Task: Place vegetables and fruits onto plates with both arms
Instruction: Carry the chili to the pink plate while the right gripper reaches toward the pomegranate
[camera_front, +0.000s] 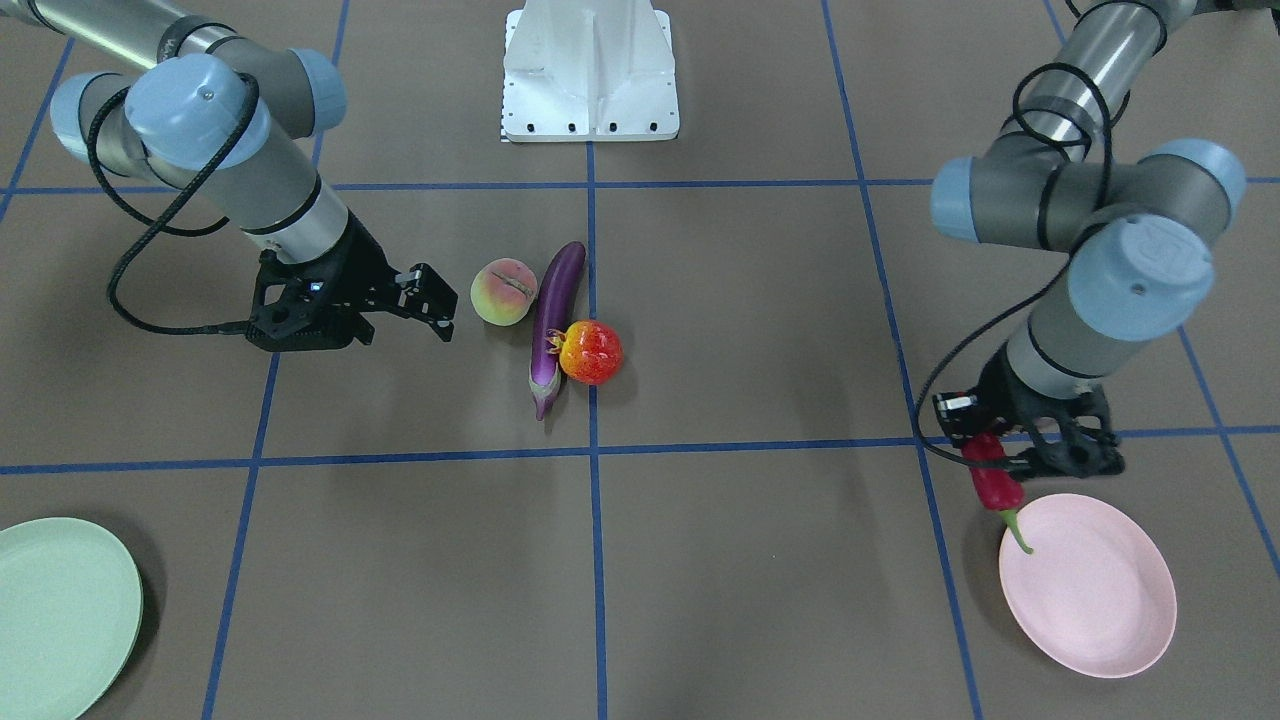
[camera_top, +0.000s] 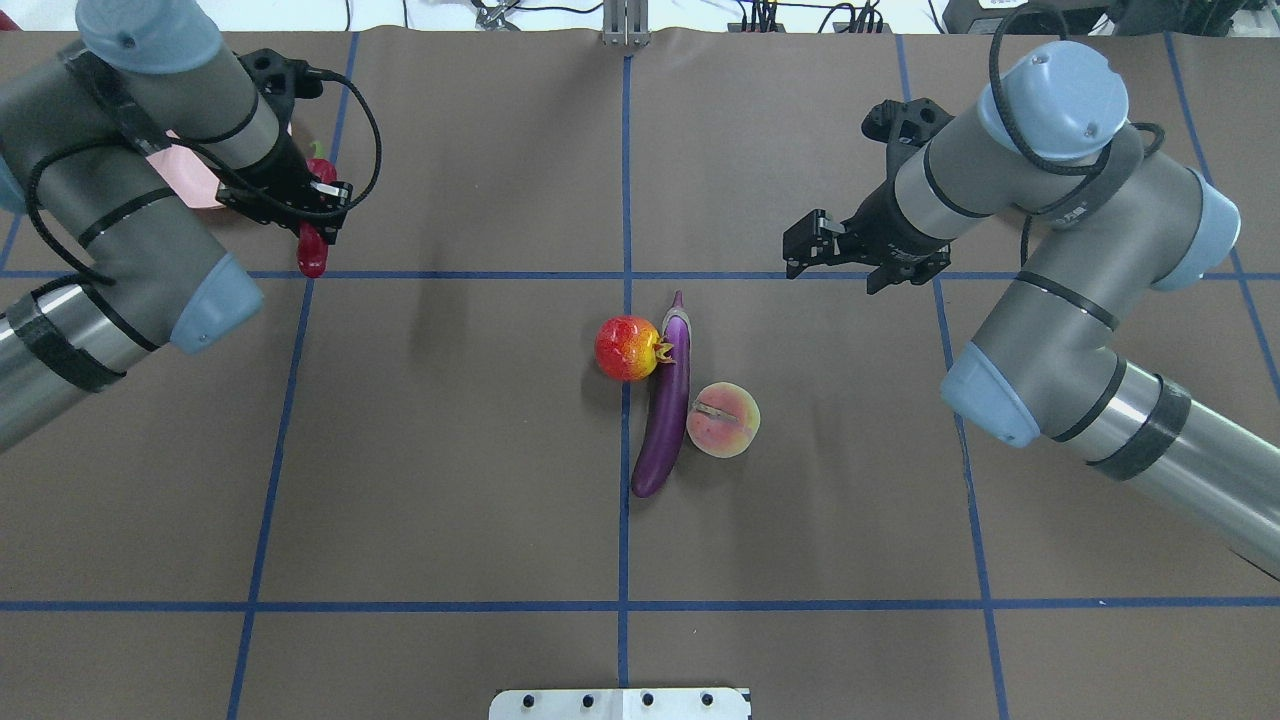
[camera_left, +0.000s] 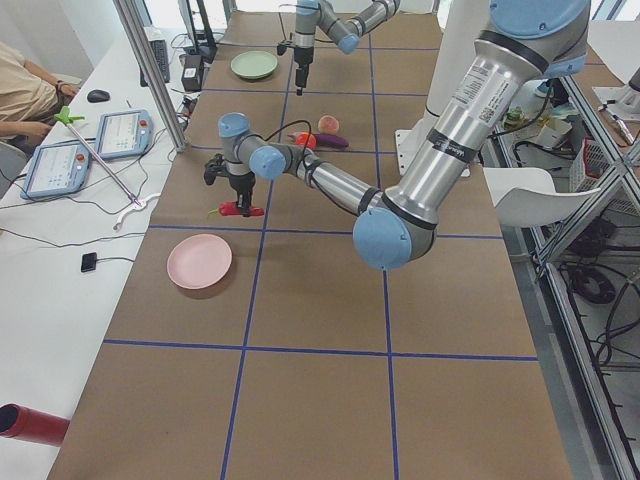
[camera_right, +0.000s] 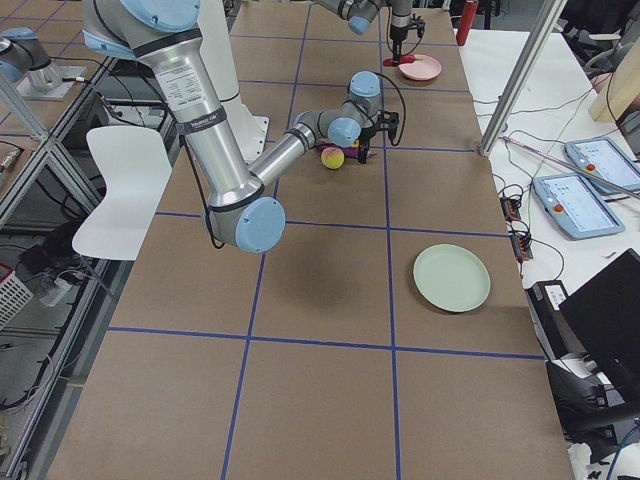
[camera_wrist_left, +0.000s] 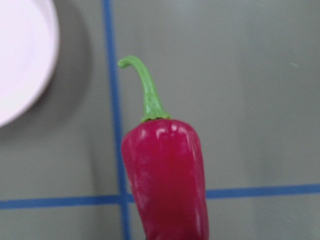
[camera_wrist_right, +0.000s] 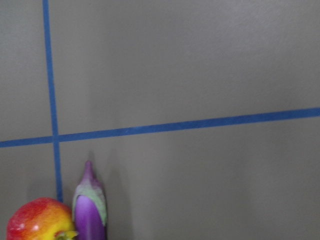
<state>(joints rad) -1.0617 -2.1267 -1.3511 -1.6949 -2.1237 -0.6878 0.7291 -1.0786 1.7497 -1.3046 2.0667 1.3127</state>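
While left claw (camera_front: 1000, 462) grips chili (camera_front: 997, 490), pink plate (camera_front: 1100, 600) lies near.

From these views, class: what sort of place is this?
Probably a robotics lab: grey jointed robot arms, left and right, a brown table gridded with blue tape, tablets on a white side bench.

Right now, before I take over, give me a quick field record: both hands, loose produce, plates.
left hand: shut on chili, held beside pink plate, not yet on it
right hand: open, empty, next to peach
loose produce: eggplant lying between peach and red fruit, against both
green plate: empty
pink plate: empty
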